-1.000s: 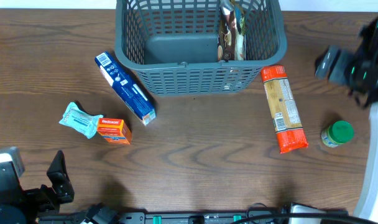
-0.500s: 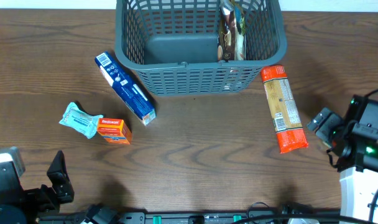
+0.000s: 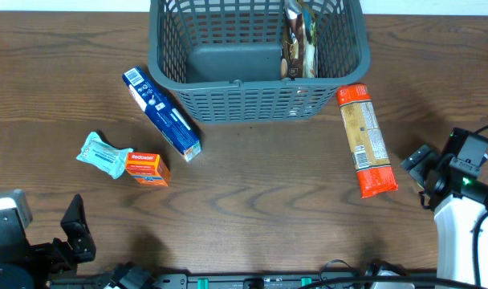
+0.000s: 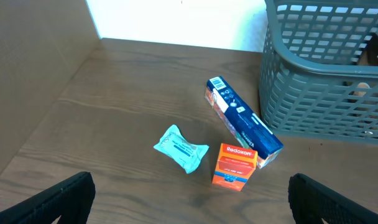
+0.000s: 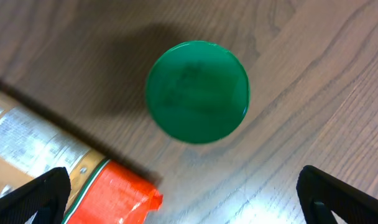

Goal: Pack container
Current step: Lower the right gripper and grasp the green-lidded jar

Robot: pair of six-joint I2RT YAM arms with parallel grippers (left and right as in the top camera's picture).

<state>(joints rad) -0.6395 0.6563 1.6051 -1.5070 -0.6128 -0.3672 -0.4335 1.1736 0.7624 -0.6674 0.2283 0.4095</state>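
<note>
The dark grey slotted container (image 3: 252,100) stands at the back centre, with a brown packet (image 3: 298,44) leaning inside at its right. It also shows in the left wrist view (image 4: 313,93). My right gripper (image 3: 437,170) hangs open over a green-lidded jar (image 5: 197,91), which it hides in the overhead view. A long orange packet (image 3: 366,150) lies just left of the jar, and its end shows in the right wrist view (image 5: 108,193). My left gripper (image 3: 74,233) is open and empty at the front left.
A blue box (image 3: 162,113) lies left of the container. A teal packet (image 3: 102,153) and a small orange box (image 3: 146,168) sit side by side nearer the front; both show in the left wrist view, the packet (image 4: 181,147) and the box (image 4: 237,166).
My right arm has swung from the far right edge down and forward to above the green-lidded jar, which it now covers in the overhead view. The left arm and groceries have not moved.
</note>
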